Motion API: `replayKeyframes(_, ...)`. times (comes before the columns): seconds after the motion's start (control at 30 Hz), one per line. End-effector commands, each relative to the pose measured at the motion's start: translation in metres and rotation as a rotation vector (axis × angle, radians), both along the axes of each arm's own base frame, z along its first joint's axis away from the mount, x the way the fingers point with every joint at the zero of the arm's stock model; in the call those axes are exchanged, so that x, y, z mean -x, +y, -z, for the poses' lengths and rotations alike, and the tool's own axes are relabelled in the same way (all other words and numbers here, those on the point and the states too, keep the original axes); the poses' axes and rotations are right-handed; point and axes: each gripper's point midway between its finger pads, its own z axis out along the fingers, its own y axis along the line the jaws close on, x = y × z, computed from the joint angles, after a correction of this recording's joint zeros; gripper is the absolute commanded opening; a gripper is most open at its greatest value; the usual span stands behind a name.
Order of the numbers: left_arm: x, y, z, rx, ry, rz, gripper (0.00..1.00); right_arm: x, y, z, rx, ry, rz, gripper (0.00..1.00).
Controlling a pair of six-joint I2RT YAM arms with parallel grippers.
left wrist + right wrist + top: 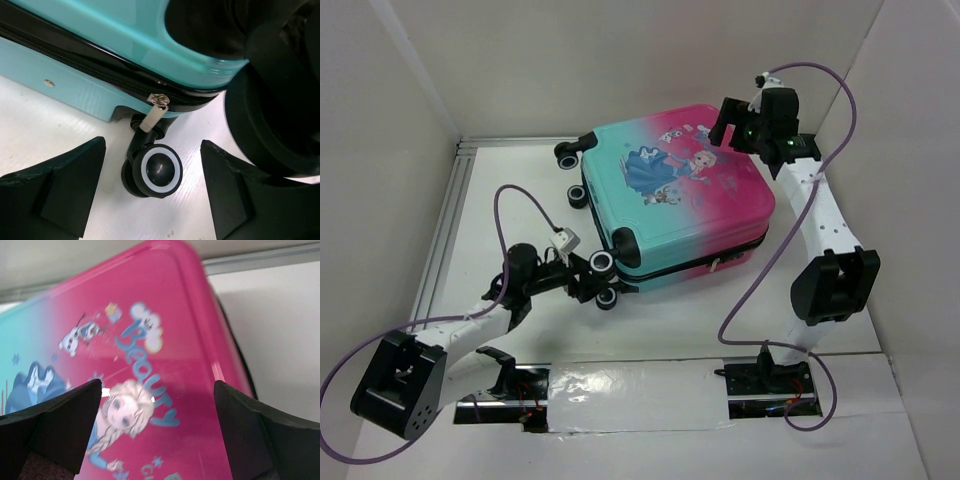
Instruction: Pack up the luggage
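- White walls (pixel 620 60) box in a white table (pixel 650 320), with both arm bases at its near edge.
- Largest on the table is the luggage (pixel 680 190). It lies flat with its shell halves together and the princess print facing up. Its teal end, with the black wheels, is toward the left gripper, and its pink end is under the right gripper.
- Right gripper (pixel 728 125) hangs over the far pink corner of the lid, jaws spread wide and gripping nothing. Whether its fingers (pixel 65 430) touch the shell cannot be told.
- Left gripper (pixel 592 282) lies low at the near teal corner, jaws wide apart and holding nothing.
- Purple cables (pixel 760 270) loop out from each arm.
- Just ahead of the left gripper, between its two fingers and clear of both, stands a small black caster (pixel 159 172) with a white ring. A larger dark wheel (pixel 270 120) sits close on its right, blurred.
- Above the caster, a silver zipper pull (pixel 154 114) hangs from the black zip line between the teal shell halves.
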Motion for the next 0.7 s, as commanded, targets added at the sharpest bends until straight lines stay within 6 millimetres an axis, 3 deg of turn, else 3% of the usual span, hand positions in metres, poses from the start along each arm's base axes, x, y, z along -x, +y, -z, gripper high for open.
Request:
replayKeyframes(0.0, -0.013, -0.017, -0.04, 0.065, -0.147, 0.012, 0.88, 0.019, 0.007, -0.008, 0.041, -0.025, -0.04, 1.0)
replayKeyframes(0.17, -0.015, -0.024, -0.039, 0.054, -0.164, -0.035, 0.83, 0.041, 0.033, -0.011, 0.044, -0.043, -0.151, 1.0)
replayKeyframes(0.23, -0.019, -0.025, -0.041, 0.05, -0.181, -0.075, 0.83, 0.052, 0.045, -0.03, 0.066, -0.121, -0.218, 0.97)
replayKeyframes(0.3, -0.02, -0.028, -0.046, 0.057, -0.193, -0.107, 0.83, 0.065, 0.056, -0.03, 0.076, -0.135, -0.269, 0.95)
replayKeyframes(0.37, -0.03, -0.02, -0.049, 0.063, -0.199, -0.212, 0.83, 0.082, 0.068, -0.045, 0.084, -0.19, -0.341, 0.95)
replayKeyframes(0.4, -0.031, -0.017, -0.042, 0.053, -0.183, -0.247, 0.83, 0.085, 0.069, -0.045, 0.08, -0.192, -0.35, 0.95)
replayKeyframes(0.53, -0.038, -0.008, -0.046, 0.06, -0.225, -0.374, 0.83, 0.098, 0.075, -0.037, 0.096, -0.178, -0.381, 0.95)
replayKeyframes(0.67, -0.035, -0.015, -0.045, 0.045, -0.252, -0.351, 0.83, 0.103, 0.077, -0.029, 0.101, -0.155, -0.385, 0.95)
